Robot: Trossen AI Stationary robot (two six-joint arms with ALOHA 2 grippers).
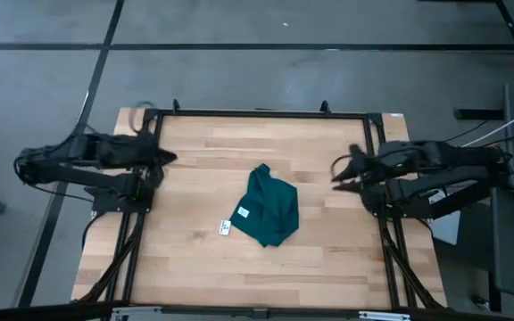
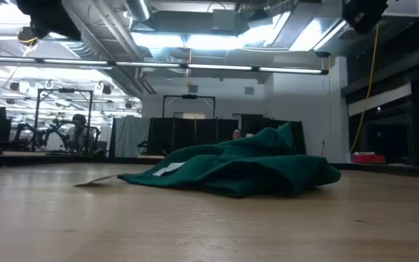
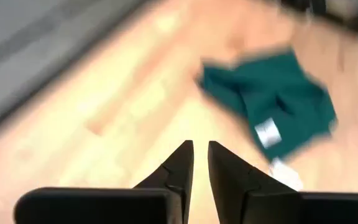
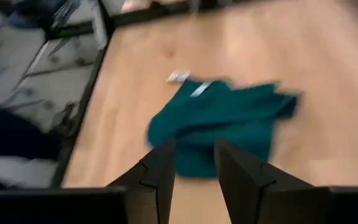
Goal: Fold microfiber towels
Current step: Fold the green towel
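Teal microfiber towel (image 1: 269, 209) lay crumpled mid-table. Left gripper (image 3: 200, 163) nearly closed, right gripper (image 4: 192, 163) slightly apart, both empty. Pinching the bunched layers could fold it crooked.

Crumpled teal towel (image 1: 269, 209), mid-table

Left arm (image 1: 87, 160): dark, near-black links, jointed segments, black cable loops along upper side. Right arm (image 1: 435, 165): same dark build, black cables over links, pale panel at base section. Left gripper (image 3: 201, 168): two black fingers (image 3: 179, 171), flat inner faces, tapering to pointed tips, angular stepped outer edges, matte finish. Right gripper (image 4: 194, 165): two black fingers (image 4: 157, 171) of same wedge form, blunt tips, broad rectangular bases.
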